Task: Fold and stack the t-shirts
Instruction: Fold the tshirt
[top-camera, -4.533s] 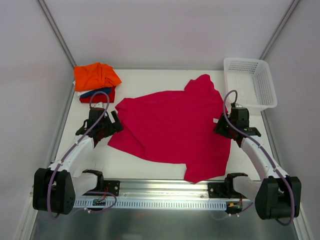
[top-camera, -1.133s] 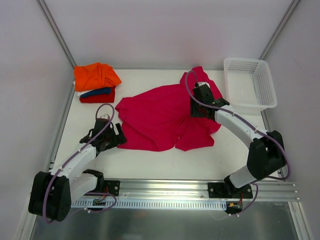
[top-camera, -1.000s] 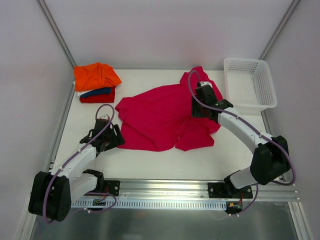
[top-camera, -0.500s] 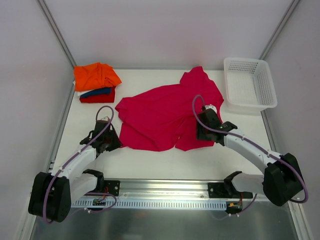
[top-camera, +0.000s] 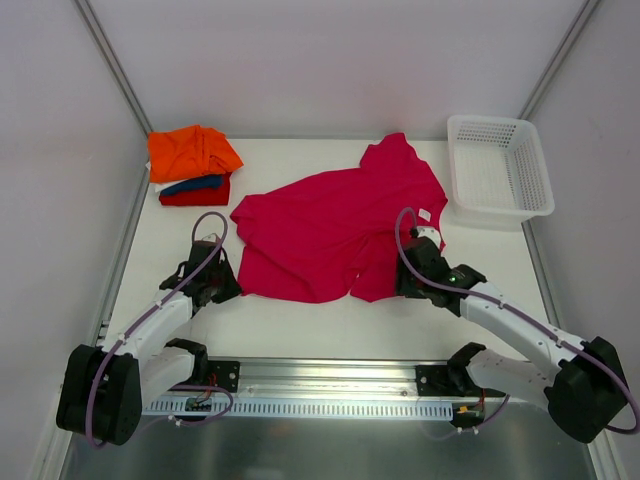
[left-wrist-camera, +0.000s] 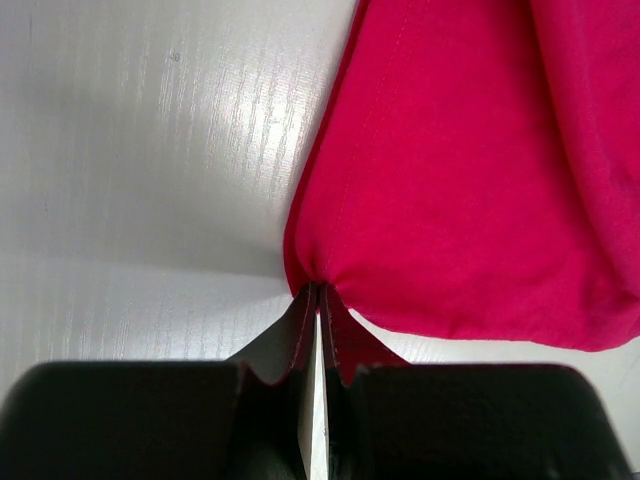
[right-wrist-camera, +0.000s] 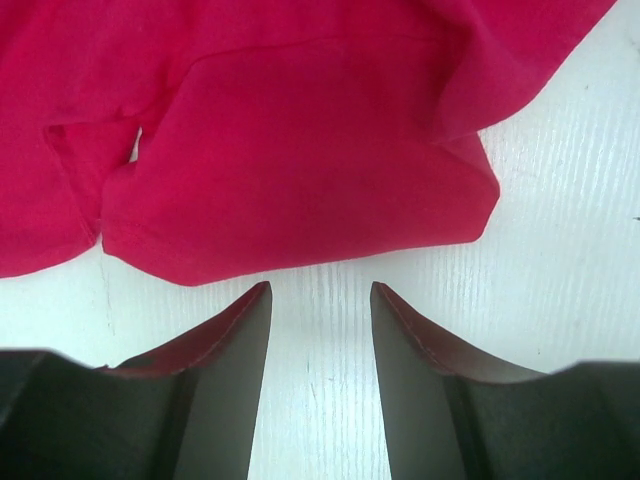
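Note:
The large magenta-pink t-shirt (top-camera: 320, 225) lies crumpled mid-table, its right part doubled over onto itself. My left gripper (top-camera: 226, 284) is at its near left corner, and the left wrist view shows the gripper (left-wrist-camera: 318, 290) shut on a pinched bit of the shirt's hem (left-wrist-camera: 450, 170). My right gripper (top-camera: 406, 282) is low at the shirt's near right edge. In the right wrist view the gripper (right-wrist-camera: 320, 287) is open with only bare table between its fingers, just short of the folded edge (right-wrist-camera: 300, 180). Folded orange (top-camera: 190, 150), dark blue (top-camera: 198, 184) and red (top-camera: 195, 197) t-shirts are stacked at the far left.
A white mesh basket (top-camera: 497, 172) stands at the far right corner, holding nothing. Enclosure walls run along the left, back and right of the table. The arms' mounting rail (top-camera: 330, 385) lies along the near edge.
My left gripper has shut on the shirt's near left corner. The right arm has drawn back from the shirt's far right part to its near edge, staying open.

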